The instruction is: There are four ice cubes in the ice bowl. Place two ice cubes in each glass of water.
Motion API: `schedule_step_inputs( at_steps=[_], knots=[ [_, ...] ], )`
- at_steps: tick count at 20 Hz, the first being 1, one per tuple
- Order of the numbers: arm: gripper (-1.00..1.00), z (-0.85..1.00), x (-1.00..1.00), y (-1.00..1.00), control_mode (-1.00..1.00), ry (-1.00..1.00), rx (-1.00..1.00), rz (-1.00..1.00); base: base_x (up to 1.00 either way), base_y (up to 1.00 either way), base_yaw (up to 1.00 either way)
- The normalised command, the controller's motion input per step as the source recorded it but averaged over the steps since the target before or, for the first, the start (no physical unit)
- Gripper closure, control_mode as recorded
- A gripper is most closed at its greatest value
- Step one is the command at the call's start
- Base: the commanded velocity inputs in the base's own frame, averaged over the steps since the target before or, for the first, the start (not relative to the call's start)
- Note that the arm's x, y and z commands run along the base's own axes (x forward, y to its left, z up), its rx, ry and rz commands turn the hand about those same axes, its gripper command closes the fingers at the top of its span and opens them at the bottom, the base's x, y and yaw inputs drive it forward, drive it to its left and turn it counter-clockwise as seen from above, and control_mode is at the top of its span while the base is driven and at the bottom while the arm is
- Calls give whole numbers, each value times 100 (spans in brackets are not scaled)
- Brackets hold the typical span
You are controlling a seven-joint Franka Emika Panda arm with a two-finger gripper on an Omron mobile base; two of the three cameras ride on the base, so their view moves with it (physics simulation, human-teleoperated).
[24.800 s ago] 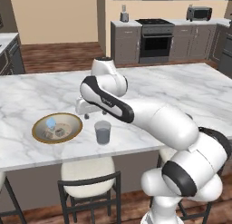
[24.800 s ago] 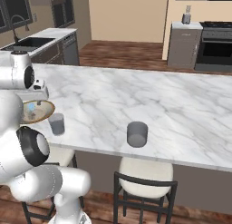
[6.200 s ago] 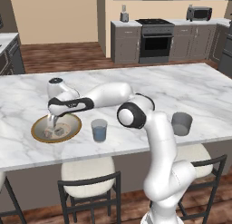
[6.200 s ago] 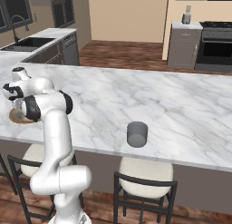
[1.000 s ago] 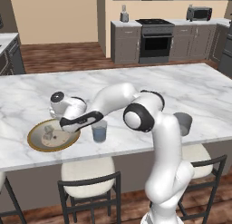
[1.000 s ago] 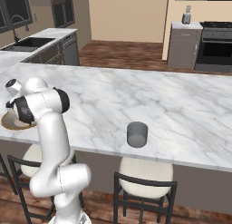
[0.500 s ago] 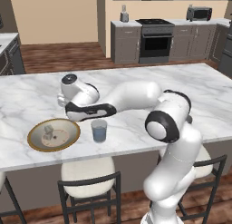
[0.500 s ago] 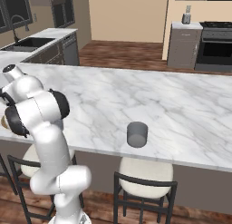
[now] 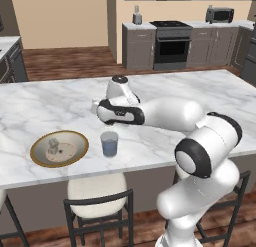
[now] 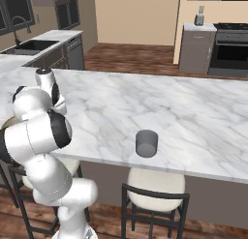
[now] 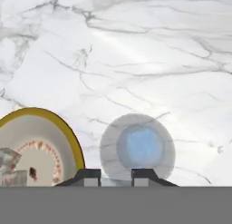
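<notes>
near the bottom centre of the hand view, the gripper (image 11: 115, 175) hangs over a translucent cylindrical glass of water (image 11: 137, 146), its dark tips set narrowly apart with something pale between them; whether that is a cube cannot be told. at lower left, the gold-rimmed ice bowl (image 11: 68, 130) holds blocky ice cubes (image 11: 10, 166) on veined marble counter (image 11: 136, 51).

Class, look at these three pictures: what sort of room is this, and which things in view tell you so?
A home kitchen, rendered. A black oven sits among grey cabinets, a sink with a faucet is set in a side counter, and bar stools stand at a marble island.
</notes>
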Motion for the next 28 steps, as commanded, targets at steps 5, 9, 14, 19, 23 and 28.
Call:
schedule_step_inputs(
  at_steps=[5,9,14,19,23,28],
  knots=[
    [100,-9,66,-48,-100,32,7,22,0,0,0],
    [100,0,85,2,-100,60,-2,22,0,0,0],
    [100,2,36,24,-100,65,-15,19,0,0,0],
    [100,25,16,35,-100,20,-9,7,0,0,0],
    [100,9,-1,15,-100,0,-6,0,0,0,0],
    [100,-10,-45,2,-100,-10,-4,0,0,0,0]
  ],
)
